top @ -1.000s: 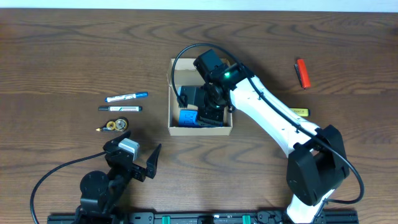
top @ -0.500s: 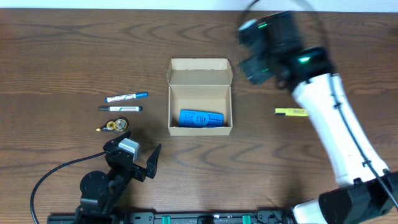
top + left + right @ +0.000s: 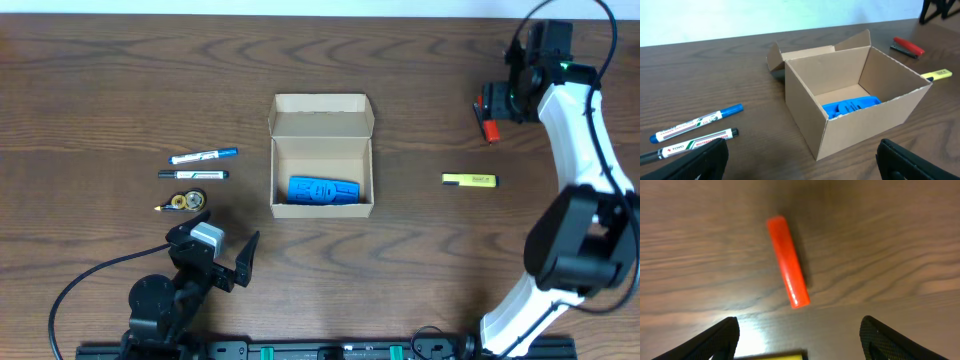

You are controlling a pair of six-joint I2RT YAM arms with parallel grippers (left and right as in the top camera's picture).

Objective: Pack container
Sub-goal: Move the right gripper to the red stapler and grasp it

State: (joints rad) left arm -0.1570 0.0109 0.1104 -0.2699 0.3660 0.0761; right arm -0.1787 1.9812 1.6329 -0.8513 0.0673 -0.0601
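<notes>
We find the red tool (image 3: 490, 130) partly hidden under the right arm (image 3: 572, 110); the right wrist view's bottom edge crops the highlighter (image 3: 771, 356).

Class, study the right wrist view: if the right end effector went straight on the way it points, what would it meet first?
Probably the red object on the table, framed between the fingers of the open right end effector; depth is unclear: perhaps bare table beside it.

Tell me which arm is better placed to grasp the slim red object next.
Right. The right gripper hangs open directly above the slim red object; the left gripper sits far away, on the other side of the tan cardboard box.
</notes>
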